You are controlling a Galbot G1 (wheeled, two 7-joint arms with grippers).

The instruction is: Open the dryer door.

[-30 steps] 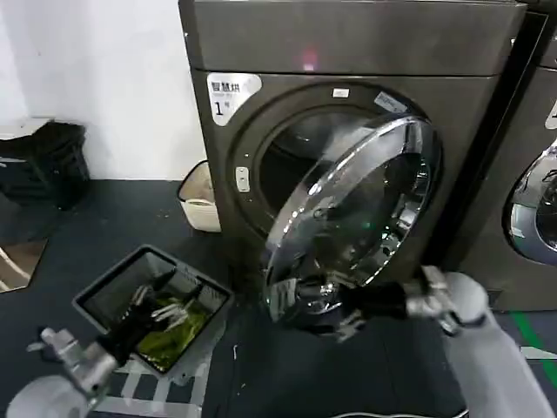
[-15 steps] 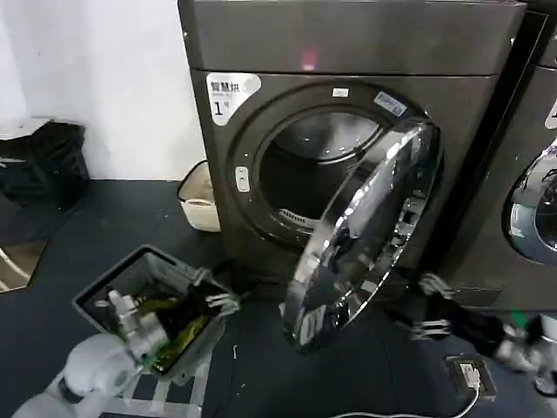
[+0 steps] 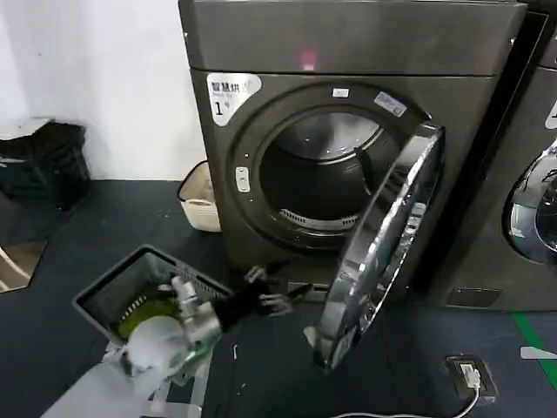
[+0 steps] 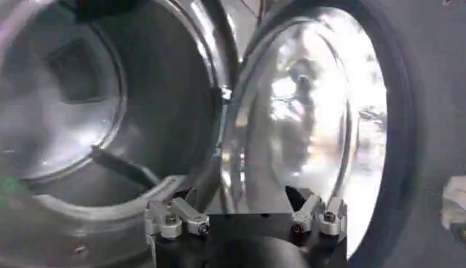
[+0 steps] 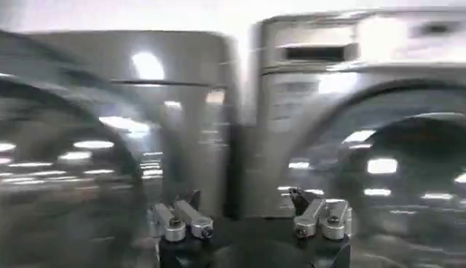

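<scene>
The dryer [image 3: 348, 43] is dark grey-brown, with a white "1" sticker [image 3: 228, 91] and a pink light [image 3: 308, 59]. Its dryer door [image 3: 383, 244] stands swung out on the right, almost edge-on, chrome ring shining. The drum [image 3: 318, 183] lies open to view. My left gripper [image 3: 271, 292] hovers low before the dryer's front, just left of the door's lower edge, open and holding nothing. In the left wrist view the left gripper [image 4: 245, 211] faces the drum [image 4: 73, 95] and the door [image 4: 313, 109]. My right gripper [image 5: 247, 211] is open and empty, facing blurred machine fronts.
A grey basket [image 3: 100, 300] with something green inside sits on the floor at lower left, under my left arm. A white bin [image 3: 202, 205] stands beside the dryer. The neighbouring machine [image 3: 531, 200] is at right. A socket and cable [image 3: 466, 374] lie on the floor.
The door has swung from half-open to wide open. My right arm moved away from its rim and drew back out of the head view. My left arm moved right toward the dryer.
</scene>
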